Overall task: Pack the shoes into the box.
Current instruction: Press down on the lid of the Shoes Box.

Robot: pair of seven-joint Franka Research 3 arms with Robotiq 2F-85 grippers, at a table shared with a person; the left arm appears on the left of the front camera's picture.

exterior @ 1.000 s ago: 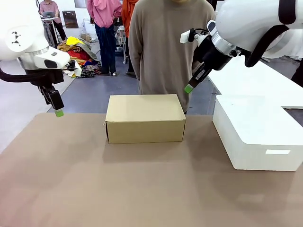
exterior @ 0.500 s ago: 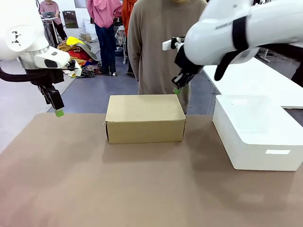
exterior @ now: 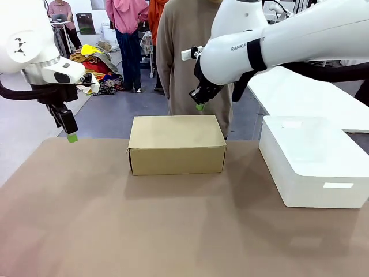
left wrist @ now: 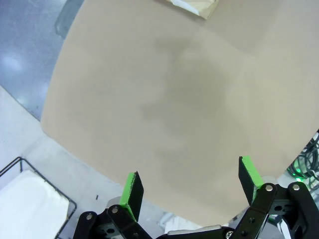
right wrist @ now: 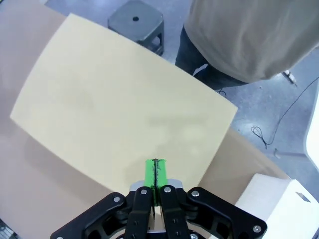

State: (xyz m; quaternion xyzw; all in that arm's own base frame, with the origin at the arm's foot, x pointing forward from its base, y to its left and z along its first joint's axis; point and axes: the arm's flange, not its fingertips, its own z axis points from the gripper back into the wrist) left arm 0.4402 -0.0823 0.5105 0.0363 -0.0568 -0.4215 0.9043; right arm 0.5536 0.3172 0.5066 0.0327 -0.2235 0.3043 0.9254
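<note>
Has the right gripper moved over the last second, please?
Yes. The right gripper, fingers shut, has swung toward the robot's left, from past the cardboard box's right end to above its far edge.

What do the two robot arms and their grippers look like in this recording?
Both arms are glossy white with black bands at the joints; the right arm carries grey lettering. The left gripper and right gripper are black linkages with bright green fingertip pads.
</note>
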